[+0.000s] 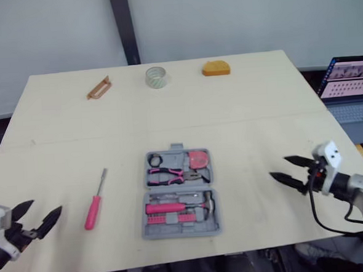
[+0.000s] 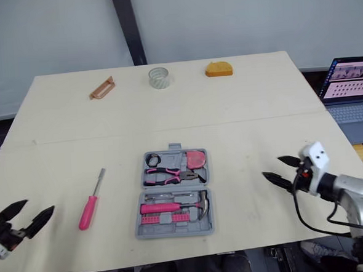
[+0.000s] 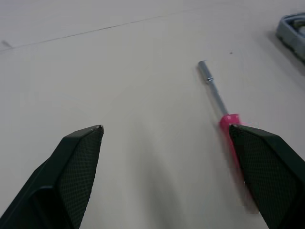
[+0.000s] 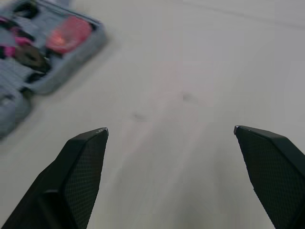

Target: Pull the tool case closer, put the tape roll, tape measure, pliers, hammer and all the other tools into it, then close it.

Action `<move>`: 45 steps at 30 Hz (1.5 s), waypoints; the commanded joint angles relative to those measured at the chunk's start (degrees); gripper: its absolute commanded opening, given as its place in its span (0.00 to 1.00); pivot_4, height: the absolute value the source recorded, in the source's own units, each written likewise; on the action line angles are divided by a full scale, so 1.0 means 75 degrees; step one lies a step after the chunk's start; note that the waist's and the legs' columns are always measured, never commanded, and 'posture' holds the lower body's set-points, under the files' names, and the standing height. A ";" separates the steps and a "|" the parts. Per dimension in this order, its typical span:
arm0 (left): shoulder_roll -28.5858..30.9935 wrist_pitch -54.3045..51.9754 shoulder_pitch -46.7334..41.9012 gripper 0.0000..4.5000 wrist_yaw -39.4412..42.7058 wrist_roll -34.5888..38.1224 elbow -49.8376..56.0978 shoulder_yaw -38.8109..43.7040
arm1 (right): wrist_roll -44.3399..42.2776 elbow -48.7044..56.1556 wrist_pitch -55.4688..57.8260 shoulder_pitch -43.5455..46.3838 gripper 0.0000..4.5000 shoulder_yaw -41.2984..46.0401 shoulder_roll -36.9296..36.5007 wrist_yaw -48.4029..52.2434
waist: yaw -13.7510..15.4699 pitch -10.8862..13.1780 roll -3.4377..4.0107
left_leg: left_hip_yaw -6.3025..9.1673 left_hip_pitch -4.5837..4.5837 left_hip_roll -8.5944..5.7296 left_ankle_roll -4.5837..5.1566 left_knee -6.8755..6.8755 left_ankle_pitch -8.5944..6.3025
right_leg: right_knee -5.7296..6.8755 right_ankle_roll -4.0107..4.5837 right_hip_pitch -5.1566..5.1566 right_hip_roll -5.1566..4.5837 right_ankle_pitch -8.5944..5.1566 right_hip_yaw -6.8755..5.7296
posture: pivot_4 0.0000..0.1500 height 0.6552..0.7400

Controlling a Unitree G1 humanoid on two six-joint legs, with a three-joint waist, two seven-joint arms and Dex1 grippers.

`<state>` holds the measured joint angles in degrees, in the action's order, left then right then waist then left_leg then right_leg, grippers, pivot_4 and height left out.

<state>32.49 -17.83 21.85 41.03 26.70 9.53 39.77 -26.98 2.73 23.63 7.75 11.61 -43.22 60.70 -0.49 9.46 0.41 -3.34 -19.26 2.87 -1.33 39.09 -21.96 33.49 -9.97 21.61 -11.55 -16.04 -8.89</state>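
One open grey tool case (image 1: pixel 179 193) lies on the desk (image 1: pixel 260 106) toward its near edge, long axis 12 to 6 o'clock, hinge line running 9 to 3. Inside it are one pair of pliers (image 1: pixel 171 173) and one hammer (image 1: pixel 176 206), both lying 9 to 3. One pink-handled screwdriver (image 1: pixel 94 203) lies at the case's 9 o'clock, shaft toward 12, handle toward 6. Along the far edge lie one brown hand tool (image 1: pixel 98 88) at 11, one tape roll (image 1: pixel 155 76) at 12 and one orange bread-slice-shaped item (image 1: pixel 216 68) at 1. Two claws: left claw (image 1: pixel 46 206) at 8 o'clock, right claw (image 1: pixel 279 167) at 3, both spread wide and empty. One laptop (image 1: pixel 350 88) sits beyond the desk's right edge.
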 commanded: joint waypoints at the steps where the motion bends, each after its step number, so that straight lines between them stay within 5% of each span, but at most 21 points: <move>1: -0.0246 -0.0486 0.0072 1.00 -0.0602 0.0080 0.0812 -0.0318 | -0.0625 0.1448 0.0718 0.0470 0.99 -0.0658 -0.0017 0.0280 | 0.0021 0.0000 -0.0001 | 0.0001 -0.0001 0.0000 -0.0001 0.0000 0.0000 | 0.0001 0.0000 0.0000 0.0000 0.0000 -0.0001 | 1.00 1.00; 12: -0.1243 -0.1613 -0.0403 1.00 -0.2866 -0.0802 0.1707 -0.1798 | -0.0472 0.2247 0.1397 0.2642 0.99 -0.2565 0.0665 0.0133 | 0.0064 0.0002 -0.0022 | 0.0009 -0.0008 -0.0001 -0.0001 0.0014 -0.0004 | 0.0003 0.0004 0.0000 0.0001 0.0002 -0.0006 | 1.00 1.00; 26: -0.1364 -0.1839 -0.1115 1.00 -0.3502 -0.1590 0.0806 -0.2740 | -0.0509 0.2359 0.1629 0.3280 0.99 -0.2732 0.0803 0.0096 | 0.0064 0.0002 -0.0023 | 0.0008 -0.0010 -0.0002 -0.0002 0.0014 -0.0004 | 0.0000 0.0004 0.0001 0.0000 0.0003 -0.0008 | 1.00 1.00; 29: -0.1322 -0.1917 -0.1174 0.81 -0.3436 -0.1606 0.0684 -0.2835 | -0.0491 0.2373 0.1668 0.3295 1.00 -0.2708 0.0806 0.0055 | 0.0067 0.0002 -0.0021 | 0.0007 -0.0008 -0.0001 -0.0002 0.0014 -0.0004 | 0.0003 0.0004 0.0001 0.0001 0.0003 -0.0008 | 1.00 1.00; 35: -0.1323 -0.1855 -0.1187 0.16 -0.3394 -0.1671 0.0587 -0.2884 | -0.0488 0.2412 0.1660 0.3275 1.00 -0.2656 0.0798 0.0027 | 0.0070 0.0002 -0.0021 | 0.0006 -0.0009 -0.0002 -0.0002 0.0014 -0.0004 | 0.0001 0.0004 0.0001 0.0000 0.0003 -0.0008 | 1.00 1.00; 45: -0.1267 -0.1737 -0.1184 0.14 -0.3263 -0.1726 0.0428 -0.2902 | -0.0747 0.2466 0.1636 0.3258 1.00 -0.2496 0.0808 0.0125 | 0.0077 0.0002 -0.0019 | 0.0006 -0.0008 -0.0002 -0.0002 0.0014 -0.0004 | 0.0002 0.0004 0.0001 -0.0001 0.0003 -0.0008 | 1.00 1.00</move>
<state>22.89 -30.46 12.18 15.74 14.16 13.81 19.35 -31.14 19.00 36.35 31.29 -8.58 -37.07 61.23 0.09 9.47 0.26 -3.30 -19.32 2.86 -1.34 39.20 -21.99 33.51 -9.94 21.61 -11.55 -16.02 -8.95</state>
